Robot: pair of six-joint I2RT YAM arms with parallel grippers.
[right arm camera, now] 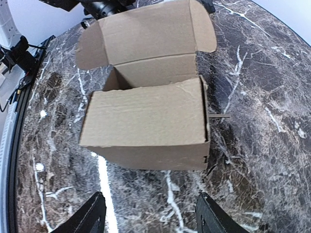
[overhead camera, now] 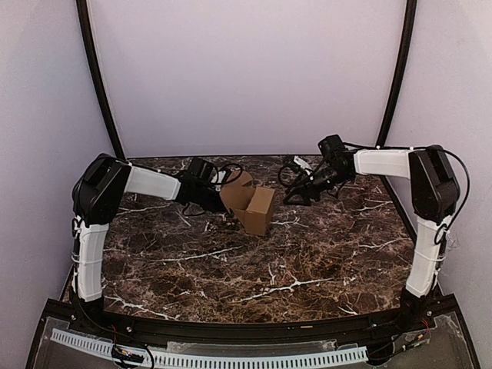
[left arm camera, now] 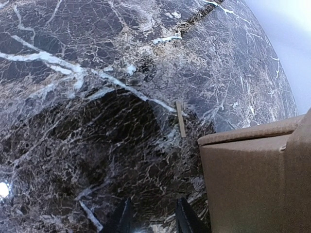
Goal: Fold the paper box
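On the marble worktop point(overhead camera: 307, 269), paper box point(right arm camera: 146, 126) stands erected, lid point(right arm camera: 150, 34) unclosed; left gripper point(left arm camera: 154, 218) and right gripper point(right arm camera: 153, 218): jaws parted, empty.

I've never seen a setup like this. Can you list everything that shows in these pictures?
box: one, brown cardboard, far middle of the table, lid flap standing open
strip: one, thin, tan, flat on the table beside the box
table: one, dark marble with white veins, under everything
walls: pale, around the table
poles: two, black, curved, at the far corners
left arm: one, white and black, reaching in from the left
right arm: one, white and black, reaching in from the right
left hand: one, black, open, close beside the box, holding nothing
right hand: one, black, open wide, facing the box, holding nothing
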